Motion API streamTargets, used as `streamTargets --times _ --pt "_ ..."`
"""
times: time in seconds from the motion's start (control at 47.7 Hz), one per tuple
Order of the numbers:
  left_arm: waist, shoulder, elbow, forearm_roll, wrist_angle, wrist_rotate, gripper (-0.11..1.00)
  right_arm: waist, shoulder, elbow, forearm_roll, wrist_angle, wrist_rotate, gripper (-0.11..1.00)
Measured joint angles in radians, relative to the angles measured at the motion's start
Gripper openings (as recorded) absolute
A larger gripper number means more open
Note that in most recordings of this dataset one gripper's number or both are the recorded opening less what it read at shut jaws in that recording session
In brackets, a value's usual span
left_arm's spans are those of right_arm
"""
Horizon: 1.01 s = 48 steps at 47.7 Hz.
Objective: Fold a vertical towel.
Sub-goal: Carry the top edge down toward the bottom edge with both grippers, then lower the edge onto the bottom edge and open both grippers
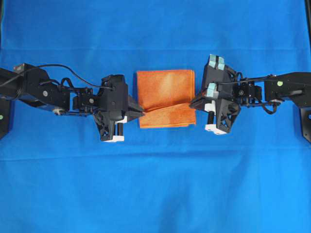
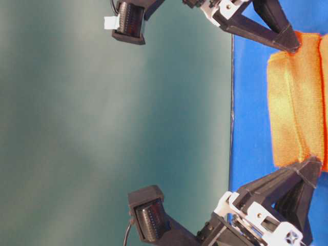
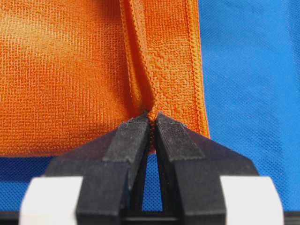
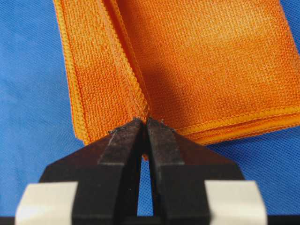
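Note:
The orange towel [image 1: 165,92] lies folded in the middle of the blue sheet, with a raised fold line running across its lower part. My left gripper [image 1: 141,112] is shut on the towel's left edge [image 3: 151,105], pinching the hem between its fingertips. From the other side my right gripper [image 1: 191,103] is shut on the right edge [image 4: 146,112] in the same way. In the table-level view the towel [image 2: 294,102] sags slightly between the two grips. Below the fold line a narrower strip of towel [image 1: 167,118] lies flat.
The blue sheet [image 1: 155,184] covers the whole table. Both black arms reach in from the left and right edges at mid-height. A plain grey-green wall [image 2: 102,123] stands behind the table.

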Motion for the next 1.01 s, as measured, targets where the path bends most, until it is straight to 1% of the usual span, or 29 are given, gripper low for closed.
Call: streamTargets --times 0.084,0.147,0.21,0.252,0.294,0.378,0.42,0.462,0.483,0.608,0.713,0.86,0.923,1.007 --pt "0.000 0.002 0.000 0.000 -0.003 0.000 0.04 0.000 0.012 -0.006 0.002 0.000 0.000 0.04" --pt "0.000 0.002 0.000 0.000 -0.002 -0.003 0.07 0.000 0.020 -0.009 0.000 0.000 0.000 0.04" --pt "0.000 0.002 0.000 0.000 -0.002 -0.002 0.18 0.000 0.023 -0.011 0.002 0.000 0.000 0.05" --pt "-0.002 0.002 0.000 0.000 -0.002 -0.003 0.28 0.000 0.023 -0.011 0.002 0.000 0.000 0.07" --pt "-0.002 0.002 0.000 0.000 -0.002 -0.003 0.34 0.000 0.023 -0.012 0.002 0.000 0.000 0.17" --pt "-0.003 0.002 0.000 0.000 -0.002 -0.003 0.46 0.005 0.023 -0.014 0.002 0.000 0.000 0.42" --pt "-0.006 0.002 0.000 0.000 -0.002 -0.003 0.48 0.011 0.025 -0.015 0.002 0.002 0.000 0.56" --pt "-0.006 0.003 0.000 0.000 -0.002 -0.003 0.48 0.017 0.023 -0.015 0.002 0.000 0.000 0.63" --pt "-0.008 0.002 0.000 0.000 0.000 -0.003 0.47 0.021 0.023 -0.015 0.002 0.002 0.000 0.65" --pt "-0.014 0.000 0.000 0.000 0.008 -0.003 0.47 0.044 0.009 -0.015 0.002 0.012 0.000 0.60" --pt "-0.034 -0.031 0.006 0.000 0.032 -0.003 0.47 0.071 -0.032 -0.015 0.002 0.040 0.002 0.60" --pt "-0.094 -0.140 0.009 0.000 0.103 -0.003 0.47 0.107 -0.135 -0.012 0.000 0.097 0.002 0.60" --pt "-0.120 -0.202 0.009 0.000 0.135 -0.003 0.47 0.110 -0.189 -0.006 0.000 0.120 0.000 0.60" --pt "-0.130 -0.281 0.011 0.002 0.176 -0.002 0.47 0.109 -0.259 0.002 -0.005 0.133 -0.002 0.60"
